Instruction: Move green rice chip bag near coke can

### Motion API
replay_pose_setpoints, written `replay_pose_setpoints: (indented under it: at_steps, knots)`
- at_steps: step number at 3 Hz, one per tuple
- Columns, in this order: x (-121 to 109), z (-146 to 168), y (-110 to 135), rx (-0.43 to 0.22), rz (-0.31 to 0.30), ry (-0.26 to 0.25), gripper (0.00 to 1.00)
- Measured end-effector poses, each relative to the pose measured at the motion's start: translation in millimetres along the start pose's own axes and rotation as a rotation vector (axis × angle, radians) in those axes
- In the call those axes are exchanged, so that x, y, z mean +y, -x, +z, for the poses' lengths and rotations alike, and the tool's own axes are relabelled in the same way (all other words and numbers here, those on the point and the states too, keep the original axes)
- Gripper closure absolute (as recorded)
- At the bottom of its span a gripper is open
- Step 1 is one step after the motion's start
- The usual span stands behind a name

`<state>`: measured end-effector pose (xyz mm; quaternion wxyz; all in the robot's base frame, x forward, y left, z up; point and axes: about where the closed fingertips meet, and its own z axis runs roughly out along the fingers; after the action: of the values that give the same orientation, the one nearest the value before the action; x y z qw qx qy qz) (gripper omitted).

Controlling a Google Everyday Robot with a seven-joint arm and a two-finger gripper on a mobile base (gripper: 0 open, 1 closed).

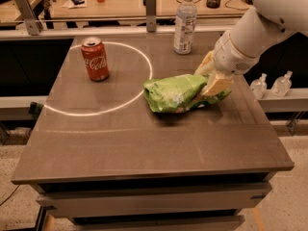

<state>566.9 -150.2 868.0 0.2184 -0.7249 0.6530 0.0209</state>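
Note:
The green rice chip bag lies crinkled on the dark table, right of centre. The red coke can stands upright at the table's back left, well apart from the bag. My gripper comes in from the upper right on a white arm. Its pale fingers are closed around the bag's right end, one above and one in front of it. The bag's left end still looks to rest on or just over the tabletop.
A clear plastic bottle with a white cap stands at the table's back edge, just behind my gripper. A bright ring of light marks the tabletop between can and bag. Two small bottles sit off the table's right side.

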Motion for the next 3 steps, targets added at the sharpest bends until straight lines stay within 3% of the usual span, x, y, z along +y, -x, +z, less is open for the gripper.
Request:
replay_pose_setpoints:
  at_steps: [1, 2, 3]
  knots:
    - [0, 1, 1, -0.001, -0.001, 0.002, 1.0]
    - [0, 1, 1, -0.001, -0.001, 0.002, 1.0]
    - [-17, 4, 19, -0.07, 0.023, -0.034, 1.0]
